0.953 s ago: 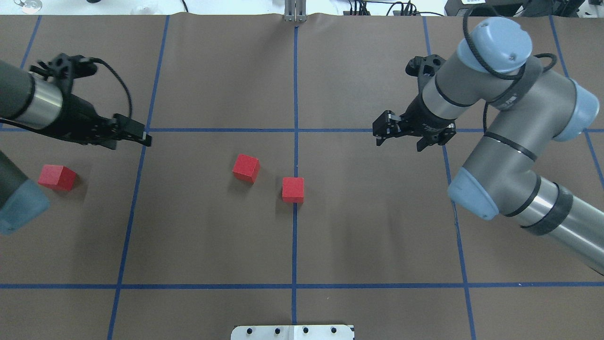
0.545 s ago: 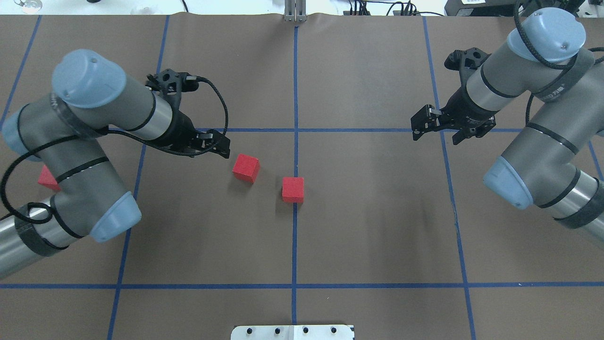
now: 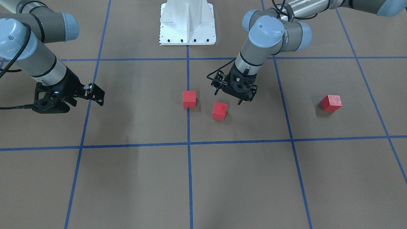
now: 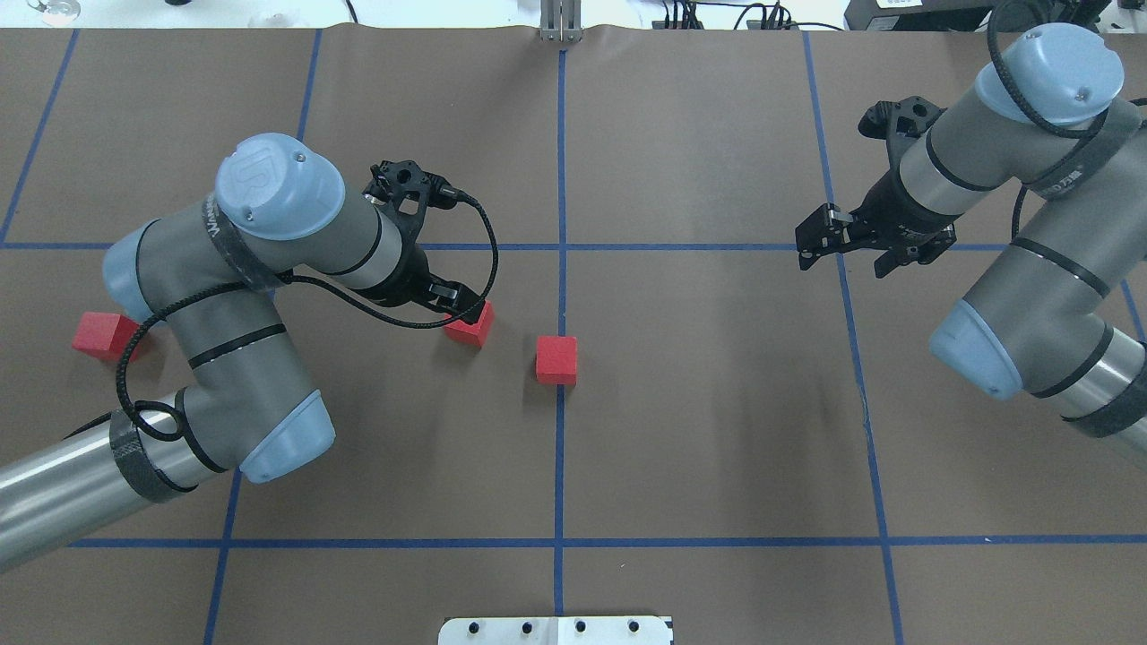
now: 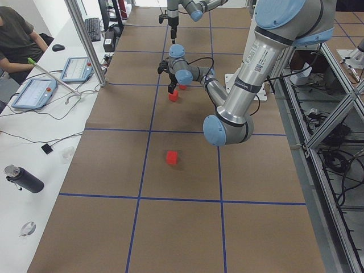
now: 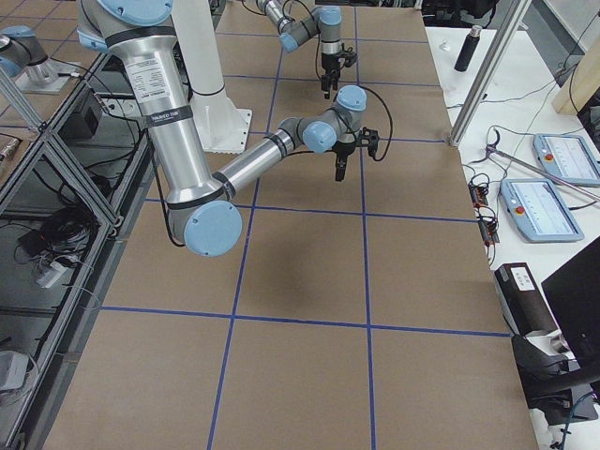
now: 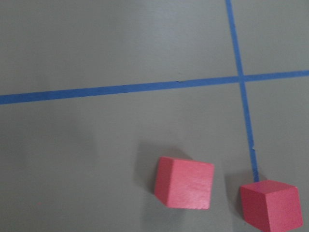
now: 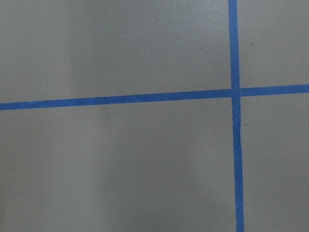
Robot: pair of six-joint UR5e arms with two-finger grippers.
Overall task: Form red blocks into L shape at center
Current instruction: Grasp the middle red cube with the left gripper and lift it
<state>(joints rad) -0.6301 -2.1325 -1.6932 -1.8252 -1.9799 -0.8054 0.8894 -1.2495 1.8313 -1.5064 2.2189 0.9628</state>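
Third red block (image 4: pixel 100 331) outside wrist view

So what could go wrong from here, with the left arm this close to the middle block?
The left tool hangs open right by the skewed block; its fingers may catch a corner and spin it rather than grip it. The block on the centre line lies close, so a descending finger or the pushed block could knock it off place. The third block sits far out beside the left arm, where a sweep might hit it.
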